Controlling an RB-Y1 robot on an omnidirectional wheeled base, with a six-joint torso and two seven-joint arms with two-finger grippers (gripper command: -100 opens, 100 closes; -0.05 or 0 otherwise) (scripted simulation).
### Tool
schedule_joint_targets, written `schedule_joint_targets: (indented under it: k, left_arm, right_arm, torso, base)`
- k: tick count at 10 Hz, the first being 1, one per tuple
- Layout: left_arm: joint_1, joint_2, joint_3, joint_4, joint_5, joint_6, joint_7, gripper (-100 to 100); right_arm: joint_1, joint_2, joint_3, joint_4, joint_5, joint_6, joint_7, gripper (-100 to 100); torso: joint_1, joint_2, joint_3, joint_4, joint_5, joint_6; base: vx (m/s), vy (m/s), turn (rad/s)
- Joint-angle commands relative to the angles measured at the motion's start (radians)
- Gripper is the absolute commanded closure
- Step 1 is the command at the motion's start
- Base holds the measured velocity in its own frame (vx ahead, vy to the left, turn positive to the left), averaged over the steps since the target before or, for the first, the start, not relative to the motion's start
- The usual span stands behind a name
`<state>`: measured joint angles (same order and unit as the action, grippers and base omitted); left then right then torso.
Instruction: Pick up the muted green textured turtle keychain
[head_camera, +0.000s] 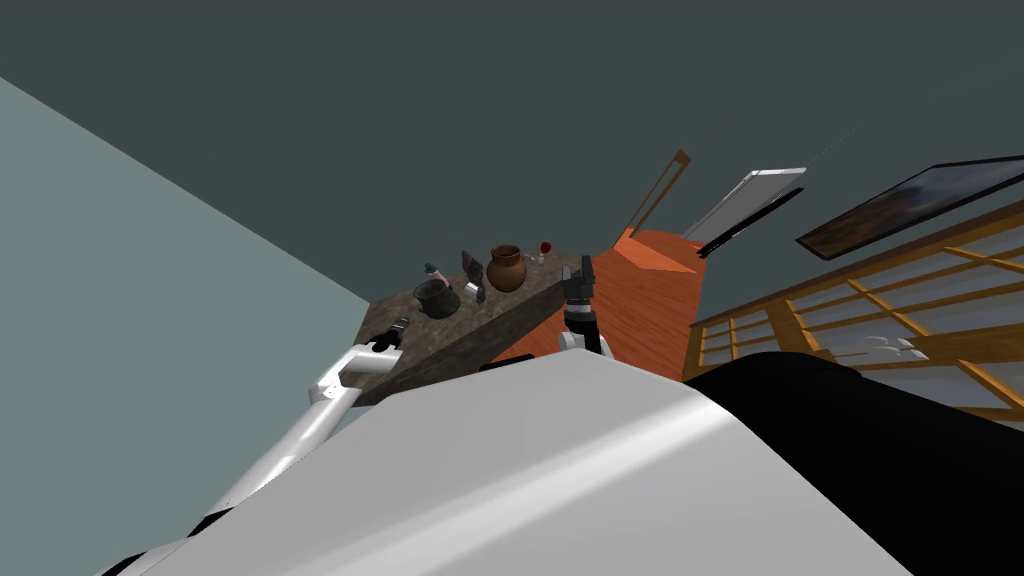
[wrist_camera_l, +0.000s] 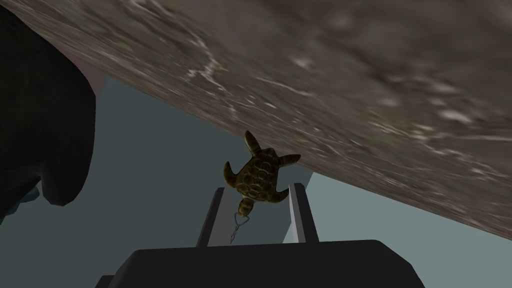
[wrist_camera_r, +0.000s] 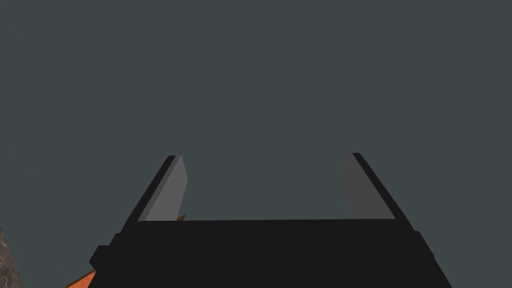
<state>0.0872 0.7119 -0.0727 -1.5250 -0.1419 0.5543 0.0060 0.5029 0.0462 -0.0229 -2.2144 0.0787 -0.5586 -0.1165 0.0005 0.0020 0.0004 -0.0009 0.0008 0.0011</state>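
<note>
Left gripper (wrist_camera_l: 257, 190): I see my two fingers drawn in close together, clamped on the sides of the turtle keychain at their tips.
Turtle keychain (wrist_camera_l: 256, 175): an olive-brown turtle with a patterned shell and four flippers spread. Its head end points back toward my gripper's dark body, and its rear half sticks out past the fingertips.
Chain (wrist_camera_l: 239, 225): a thin, short chain with a small loop runs from the turtle's head end into the gap between the fingers.
Table (wrist_camera_l: 350, 75): a mottled grey-brown, stone-like top. The turtle sits right at its edge in my left wrist view; I cannot tell whether it touches the surface.
Left arm, head view: it reaches to the near left corner of the table.
On the table: a dark cup (head_camera: 437, 298) and a brown pot (head_camera: 506, 268) stand farther along the top, the cup close beside my left gripper, the pot well apart from it.
Right gripper (wrist_camera_r: 265, 157): fingers wide apart, holding nothing, raised beside the table's right end.
</note>
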Motion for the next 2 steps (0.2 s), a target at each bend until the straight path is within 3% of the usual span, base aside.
schedule_joint_targets:
  k: [1, 2]
  left_arm:
    - [0.0, 0.0, 0.0, 0.0, 0.0, 0.0, 0.0, 100]
    - [0.001, 0.0, -0.001, -0.002, 0.001, 0.002, 0.001, 0]
  right_arm:
    - [0.0, 0.0, 0.0, 0.0, 0.0, 0.0, 0.0, 0]
    - [0.0, 0.0, 0.0, 0.0, 0.0, 0.0, 0.0, 0]
  torso:
    - [0.0, 0.0, 0.0, 0.0, 0.0, 0.0]
    - [0.0, 0.0, 0.0, 0.0, 0.0, 0.0]
  base:
    - [-0.022, -0.007, 0.002]
    - [0.0, 0.0, 0.0]
